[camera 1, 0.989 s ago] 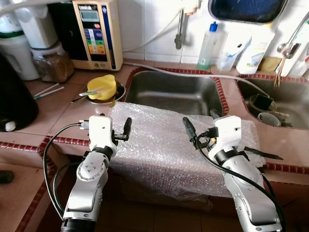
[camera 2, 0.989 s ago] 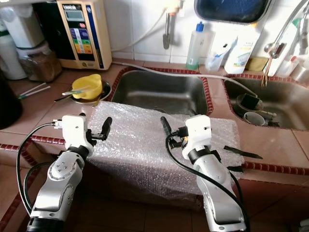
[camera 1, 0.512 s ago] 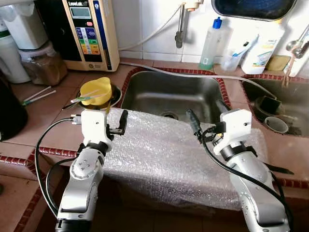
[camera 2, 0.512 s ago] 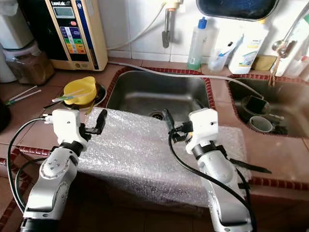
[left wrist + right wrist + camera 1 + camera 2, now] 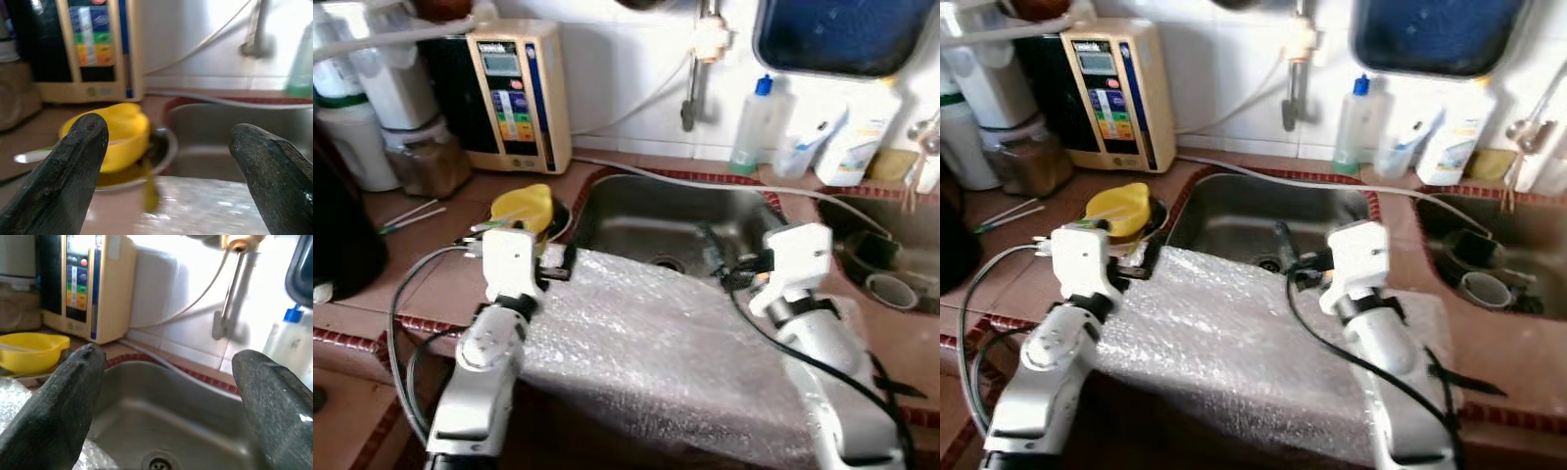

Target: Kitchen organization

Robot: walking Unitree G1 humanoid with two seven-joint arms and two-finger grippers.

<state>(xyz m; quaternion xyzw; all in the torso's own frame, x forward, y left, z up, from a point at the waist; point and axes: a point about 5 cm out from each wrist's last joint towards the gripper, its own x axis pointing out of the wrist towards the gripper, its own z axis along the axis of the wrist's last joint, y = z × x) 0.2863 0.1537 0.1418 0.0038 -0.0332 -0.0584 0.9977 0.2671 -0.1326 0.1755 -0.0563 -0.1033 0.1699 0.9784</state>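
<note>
A sheet of bubble wrap lies over the tiled counter's front edge, just before the steel sink. My left gripper is open at the wrap's far left corner. It points toward a yellow bowl that sits on a dark plate with a utensil in it. In the left wrist view the bowl shows between the spread fingers. My right gripper is open and empty at the wrap's far edge, facing the sink basin.
A cream water machine and a jar stand at the back left. Chopsticks lie on the counter. Bottles line the wall behind the sink. A second sink on the right holds a cup.
The camera has shifted and the picture is now blurred. Both grippers have moved forward over the bubble wrap, from its middle to its far edge by the sink. Both stay open.
</note>
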